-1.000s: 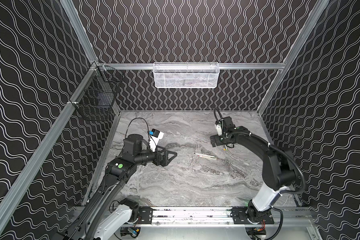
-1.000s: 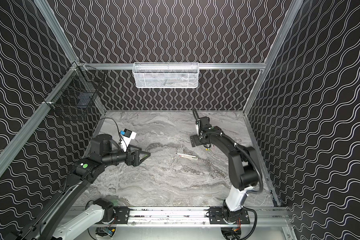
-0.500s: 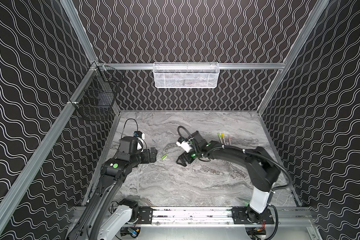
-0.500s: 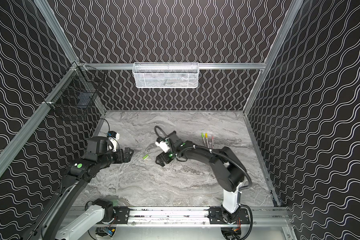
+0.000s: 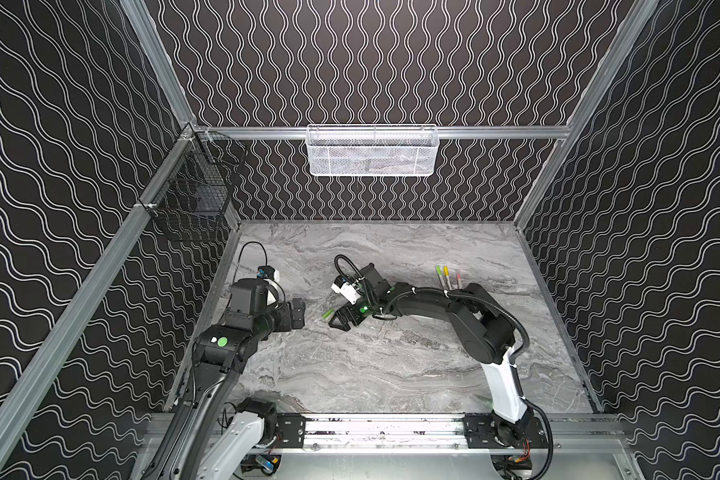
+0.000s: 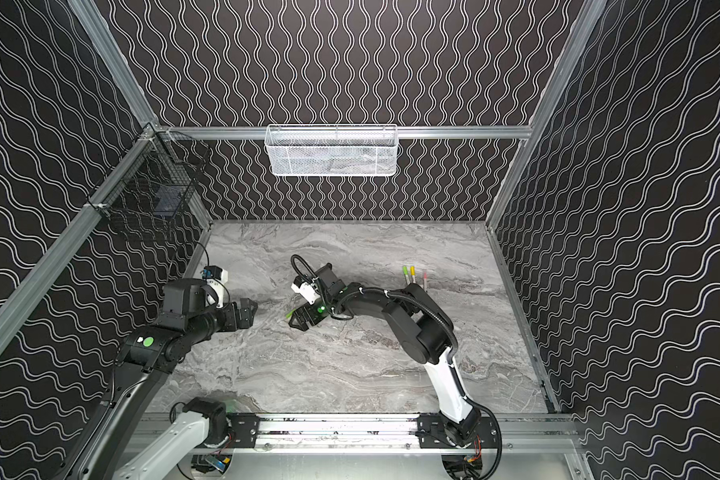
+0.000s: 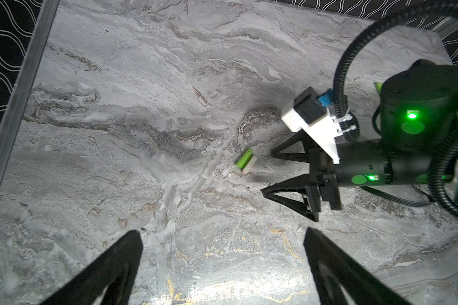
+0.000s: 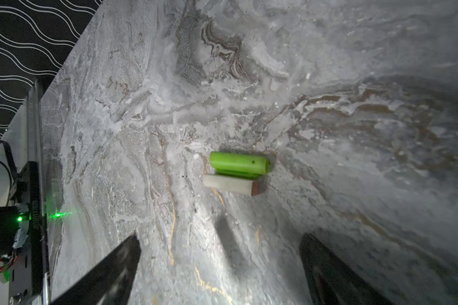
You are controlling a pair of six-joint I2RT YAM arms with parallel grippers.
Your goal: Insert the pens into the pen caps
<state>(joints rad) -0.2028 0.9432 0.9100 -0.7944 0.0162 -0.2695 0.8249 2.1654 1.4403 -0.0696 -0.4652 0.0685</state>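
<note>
in both top views i note a white mesh basket (image 5: 371,151) on the rear rail, contents unclear, and a black wire basket (image 5: 192,195) on the left wall with something dark inside. three pens (image 5: 447,277) lie rear right, clear of the wall.

left wrist: left gripper (image 7: 222,232) spread wide, holding nothing, over bare marble tabletop (image 7: 143,105).

right wrist: right gripper (image 8: 220,237) released. lime green cap (image 8: 238,163) touches a pale cap (image 8: 228,184) just ahead of it.

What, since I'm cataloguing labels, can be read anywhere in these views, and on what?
Nothing reads clearly.
Small white lettering on the black mounting plate: too blurred to read.
Lime green plastic cap, pale stubby tube, grey marble-patterned tabletop: no text visible.
</note>
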